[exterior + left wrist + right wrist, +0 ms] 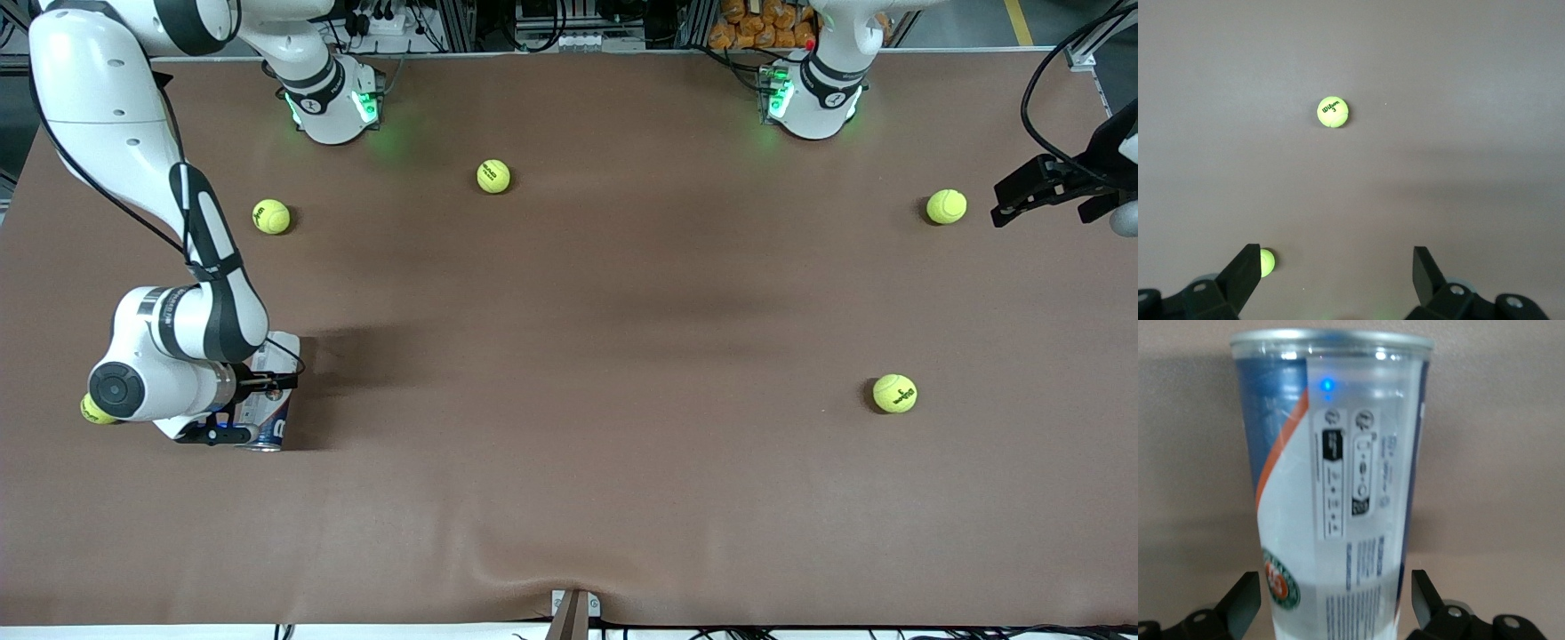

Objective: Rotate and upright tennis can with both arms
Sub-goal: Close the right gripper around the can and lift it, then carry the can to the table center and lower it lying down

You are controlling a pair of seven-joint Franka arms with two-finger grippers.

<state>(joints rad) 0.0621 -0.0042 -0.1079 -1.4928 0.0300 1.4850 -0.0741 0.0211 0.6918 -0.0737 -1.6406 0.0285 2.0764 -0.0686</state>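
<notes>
The tennis can (pixel 269 416) lies on the table at the right arm's end, its silver rim pointing toward the front camera. The right arm's wrist covers much of it. In the right wrist view the can (pixel 1338 453) fills the middle, showing a white, blue and orange label. My right gripper (pixel 251 402) is down over the can. Its open fingers (pixel 1245 600) straddle the can's body with a narrow gap on each side. My left gripper (pixel 1013 197) waits open and empty over the table at the left arm's end, with its black fingertips (pixel 1245 267) wide apart.
Several yellow-green tennis balls lie on the brown table (pixel 569 356). One (pixel 271 216) and another (pixel 493 176) are near the bases, one (pixel 946 206) is beside the left gripper, and one (pixel 894 393) is nearer the front camera. One (pixel 96 411) is half hidden under the right arm.
</notes>
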